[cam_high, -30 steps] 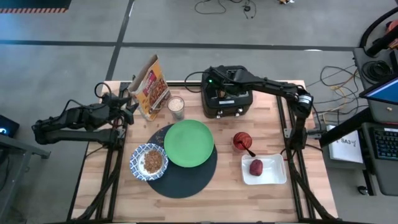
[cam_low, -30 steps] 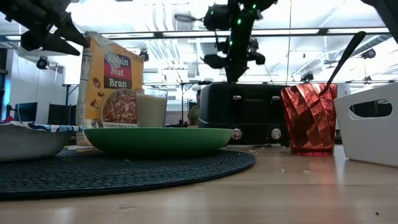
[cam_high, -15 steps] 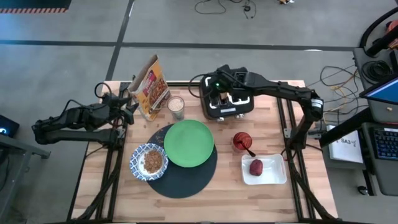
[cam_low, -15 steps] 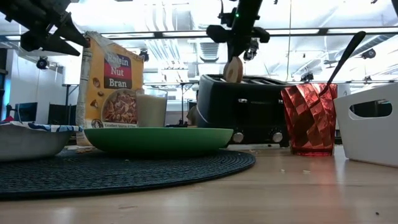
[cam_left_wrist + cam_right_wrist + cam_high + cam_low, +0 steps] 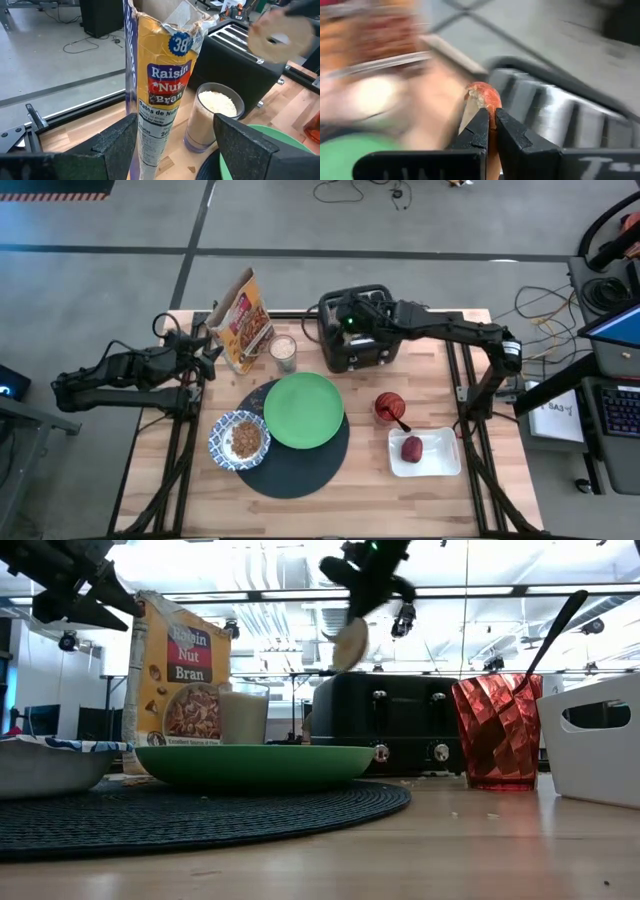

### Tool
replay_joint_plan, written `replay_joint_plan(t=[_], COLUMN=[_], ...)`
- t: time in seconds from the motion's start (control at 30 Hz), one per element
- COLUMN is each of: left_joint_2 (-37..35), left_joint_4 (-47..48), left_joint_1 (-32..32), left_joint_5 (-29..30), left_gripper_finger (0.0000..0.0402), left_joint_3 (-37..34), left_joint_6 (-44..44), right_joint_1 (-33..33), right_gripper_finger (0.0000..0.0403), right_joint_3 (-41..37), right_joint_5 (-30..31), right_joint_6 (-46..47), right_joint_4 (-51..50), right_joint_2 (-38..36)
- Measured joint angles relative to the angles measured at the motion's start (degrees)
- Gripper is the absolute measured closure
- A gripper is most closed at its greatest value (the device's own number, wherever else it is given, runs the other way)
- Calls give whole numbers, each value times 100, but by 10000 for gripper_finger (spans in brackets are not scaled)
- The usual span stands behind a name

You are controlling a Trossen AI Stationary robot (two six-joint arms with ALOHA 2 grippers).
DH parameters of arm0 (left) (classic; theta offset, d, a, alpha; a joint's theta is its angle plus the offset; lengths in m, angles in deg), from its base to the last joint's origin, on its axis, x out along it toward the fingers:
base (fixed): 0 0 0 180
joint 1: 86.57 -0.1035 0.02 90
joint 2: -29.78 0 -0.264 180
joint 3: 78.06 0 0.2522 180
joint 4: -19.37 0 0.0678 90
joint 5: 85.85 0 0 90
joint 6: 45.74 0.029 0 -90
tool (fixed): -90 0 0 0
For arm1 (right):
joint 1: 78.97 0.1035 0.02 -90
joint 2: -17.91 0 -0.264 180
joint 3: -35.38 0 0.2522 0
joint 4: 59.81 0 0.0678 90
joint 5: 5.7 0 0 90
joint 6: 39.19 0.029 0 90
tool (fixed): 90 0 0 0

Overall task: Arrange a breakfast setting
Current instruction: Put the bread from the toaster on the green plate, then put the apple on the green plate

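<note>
My right gripper (image 5: 345, 326) hangs above the black toaster (image 5: 357, 345) at the table's far side, shut on a pale bagel half (image 5: 350, 643). On the round dark placemat (image 5: 300, 470) stand the green plate (image 5: 303, 410) and the patterned bowl (image 5: 238, 439). To the right stands the red cup (image 5: 390, 407) with the spoon (image 5: 552, 632) in it. The dark red fruit (image 5: 412, 448) lies in a white tray (image 5: 440, 465). My left gripper (image 5: 172, 150) waits open at the far left, facing the cereal bag (image 5: 160, 95). My right gripper pinches the bagel half at its browned rim (image 5: 483, 96) between its two fingers (image 5: 481, 131), one on each flat face. The fingers slant down at it from above. The half hangs below them, tilted, clear of the toaster (image 5: 390, 725).
A cereal bag (image 5: 244, 320) and a glass of milk (image 5: 283, 352) stand at the far left of the table, beside the toaster. The white tray (image 5: 600, 735) stands near the right edge. Bare wood lies along the near edge.
My right gripper has risen from the toaster and drawn the bagel half up out of a slot. It has then swung toward the table's left, tipping as it went. The half now hangs clear above the toaster's left end.
</note>
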Motion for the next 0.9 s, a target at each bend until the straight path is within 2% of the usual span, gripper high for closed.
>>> replay_joint_plan(t=[0.07,0.2,0.27,0.43,0.57,0.7,0.83,0.9], left_joint_2=[2,4,4,4,4,4,13,15], left_joint_4=[10,13,13,11,11,13,13,24], left_joint_1=[0,0,0,-2,-1,-2,-2,-2], left_joint_5=[0,2,2,4,3,-83,-138,-138], left_gripper_finger=[159,159,159,159,159,159,159,159], left_joint_3=[0,0,0,0,0,0,0,0], left_joint_6=[2,2,2,2,-45,-99,-103,-103], right_joint_1=[230,759,1067,1470,1475,1421,1279,1251], right_gripper_finger=[391,391,391,390,377,339,291,270], right_joint_3=[-102,-625,-1002,-1376,-1242,-1192,-1064,-1021], right_joint_5=[-662,-2401,-2784,-2720,-2679,-2575,-1710,-1473], right_joint_6=[-396,-1174,-1195,-994,-894,-763,-760,-764], right_joint_4=[417,1046,1623,2722,2942,2821,2285,1958], right_joint_2=[1,88,287,956,1311,1472,1277,1099])
